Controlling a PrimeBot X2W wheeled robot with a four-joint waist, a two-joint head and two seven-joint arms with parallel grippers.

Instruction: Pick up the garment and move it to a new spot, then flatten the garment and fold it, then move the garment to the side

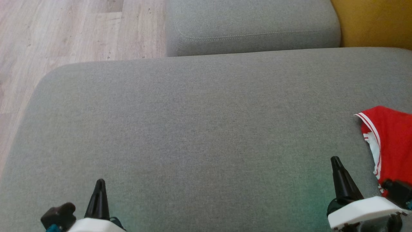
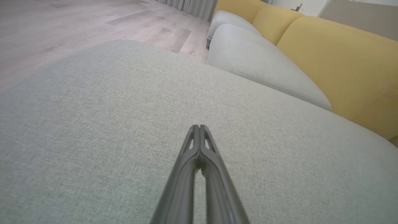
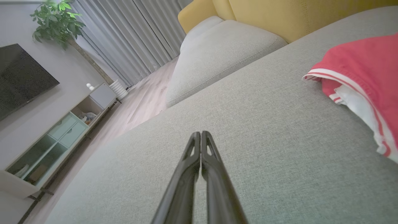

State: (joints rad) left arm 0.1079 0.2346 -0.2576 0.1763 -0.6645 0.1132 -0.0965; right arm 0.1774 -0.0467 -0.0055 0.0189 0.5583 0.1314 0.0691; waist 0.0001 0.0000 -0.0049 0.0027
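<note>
Both grippers are closed and empty. The left gripper [image 1: 100, 183] sits at 7 o'clock of the head view and the right gripper [image 1: 336, 161] at 4 o'clock, each with its fingers pressed together above bare grey seat cushion [image 1: 193, 129]. The garment [image 1: 392, 141], red with white trim, lies on the cushion at the 3 o'clock edge of the head view, cut off by the frame. It is just beside the right gripper, at about 2 o'clock from its fingertips, and well apart from the left gripper. The visible part runs from 12 to 6 o'clock, with a white layer showing under the red hem. Whether it is neatly folded cannot be told. Judgement: this fits either a garment awaiting pickup or one already folded and set aside. The right arm is plainly the nearer.
</note>
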